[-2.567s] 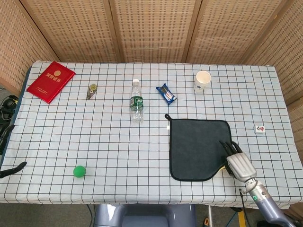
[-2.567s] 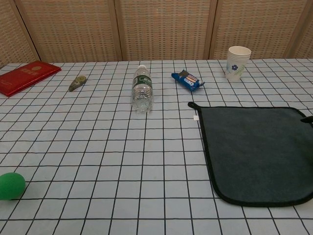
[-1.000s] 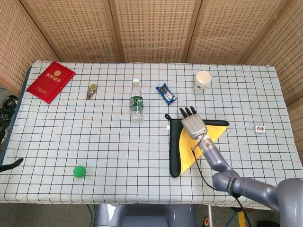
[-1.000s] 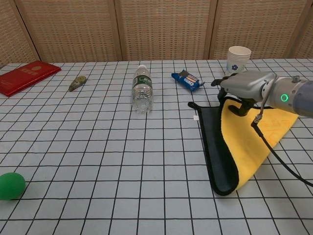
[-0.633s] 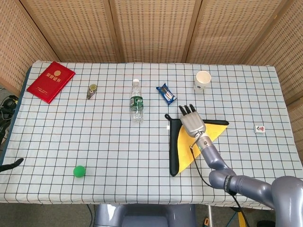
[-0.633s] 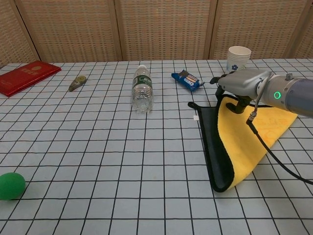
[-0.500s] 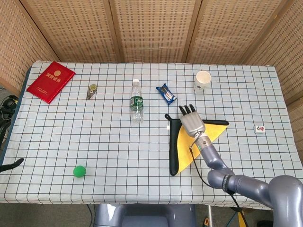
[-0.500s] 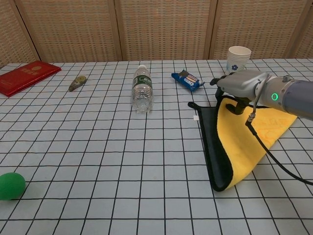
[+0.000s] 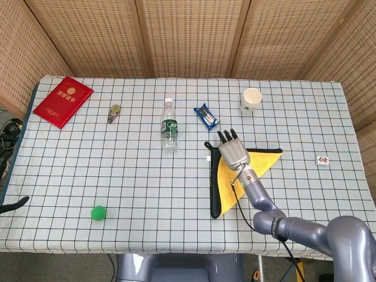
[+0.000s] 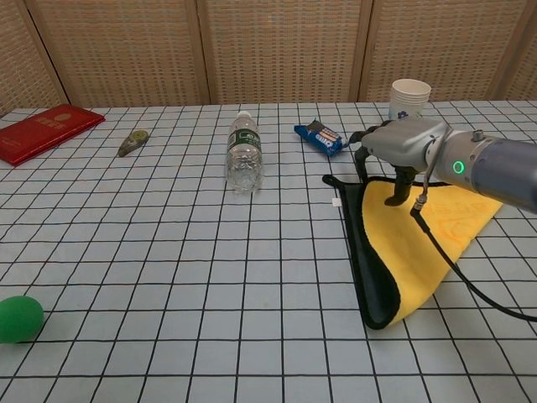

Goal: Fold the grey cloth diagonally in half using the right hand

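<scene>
The grey cloth lies folded along its diagonal at the table's right middle, its yellow underside facing up in a triangle and a dark grey strip showing along the left edge. My right hand sits over the cloth's far left corner, fingers pointing forward and open, letting go of the folded-over corner there; in the chest view the right hand is low, just above the table. A dark tip of my left hand pokes in at the left edge; how its fingers stand is hidden.
A water bottle lies left of the cloth and a blue snack packet just behind it. A paper cup stands far right, a red booklet far left, a green ball near left, a small tile right.
The right hand has carried the near right corner of the flat cloth up and across to the far left corner, turning the yellow side up, and has lowered slightly further left over the last half second.
</scene>
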`<state>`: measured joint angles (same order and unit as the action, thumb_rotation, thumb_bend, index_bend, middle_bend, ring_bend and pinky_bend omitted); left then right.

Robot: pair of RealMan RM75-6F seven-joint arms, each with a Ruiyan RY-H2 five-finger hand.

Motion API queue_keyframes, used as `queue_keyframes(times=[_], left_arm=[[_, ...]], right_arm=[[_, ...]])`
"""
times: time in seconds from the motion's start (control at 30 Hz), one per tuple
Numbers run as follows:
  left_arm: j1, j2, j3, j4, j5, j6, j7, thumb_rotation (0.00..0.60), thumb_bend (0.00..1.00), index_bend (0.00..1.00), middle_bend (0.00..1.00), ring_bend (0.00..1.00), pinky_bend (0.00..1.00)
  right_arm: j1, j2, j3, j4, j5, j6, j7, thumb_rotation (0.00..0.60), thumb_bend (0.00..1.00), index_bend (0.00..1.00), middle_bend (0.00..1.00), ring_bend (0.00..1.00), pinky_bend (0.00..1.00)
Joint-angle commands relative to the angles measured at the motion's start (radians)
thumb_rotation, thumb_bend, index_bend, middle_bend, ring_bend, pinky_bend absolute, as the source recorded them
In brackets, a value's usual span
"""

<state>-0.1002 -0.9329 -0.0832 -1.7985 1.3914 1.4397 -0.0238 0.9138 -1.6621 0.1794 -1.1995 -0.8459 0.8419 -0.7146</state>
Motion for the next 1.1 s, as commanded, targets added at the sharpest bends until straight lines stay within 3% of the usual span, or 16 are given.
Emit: queue_keyframes(times=[0.03,0.33,0.63,0.8,1.1], left_arm=[[0.0,0.0,0.0,0.0,-0.001,-0.001,-0.002,0.6,0.0,0.0,0.0,0.0,0.0],[-0.002,-0.002,0.002,-0.002,0.003,-0.004,0.004,0.6,0.0,0.0,0.0,0.0,0.0],[-0.001,-0.002,0.006,-0.007,0.014,0.001,0.002,0.6,0.0,0.0,0.0,0.0,0.0],[0.002,0.0,0.01,-0.007,0.031,0.01,-0.007,0.6,0.0,0.0,0.0,0.0,0.0],[0.011,-0.004,0.023,-0.014,0.066,0.029,0.0,0.6,0.0,0.0,0.0,0.0,0.0]], right_arm=[[-0.005,-0.007,0.007,0.002,-0.038,0.033,0.035,0.6,0.23,0.11,0.07,0.0,0.0],[-0.023,0.025,0.024,-0.026,-0.11,0.104,0.088,0.6,0.23,0.13,0.07,0.0,0.0],[-0.096,0.185,0.016,-0.204,-0.173,0.183,0.145,0.6,0.19,0.14,0.07,0.0,0.0],[-0.195,0.324,-0.023,-0.323,-0.265,0.262,0.253,0.6,0.01,0.14,0.05,0.0,0.0],[-0.396,0.483,-0.125,-0.431,-0.486,0.459,0.523,0.6,0.0,0.14,0.04,0.0,0.0]])
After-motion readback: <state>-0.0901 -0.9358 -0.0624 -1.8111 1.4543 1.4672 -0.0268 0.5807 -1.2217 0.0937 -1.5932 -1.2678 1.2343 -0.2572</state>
